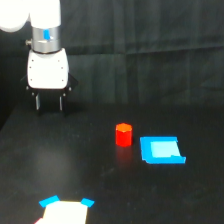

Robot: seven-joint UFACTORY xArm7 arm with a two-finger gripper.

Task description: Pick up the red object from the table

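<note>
The red object (123,135) is a small stubby red-orange block standing upright on the black table (75,150), near the middle of the exterior view. My gripper (49,103) hangs from the white arm at the upper left, well above and to the left of the block. Its two dark fingers point down with a clear gap between them, and nothing is held.
A flat blue square piece (161,150) lies just to the right of the red block. A white patch with blue corners (65,210) sits at the bottom edge. A dark curtain hangs behind the table.
</note>
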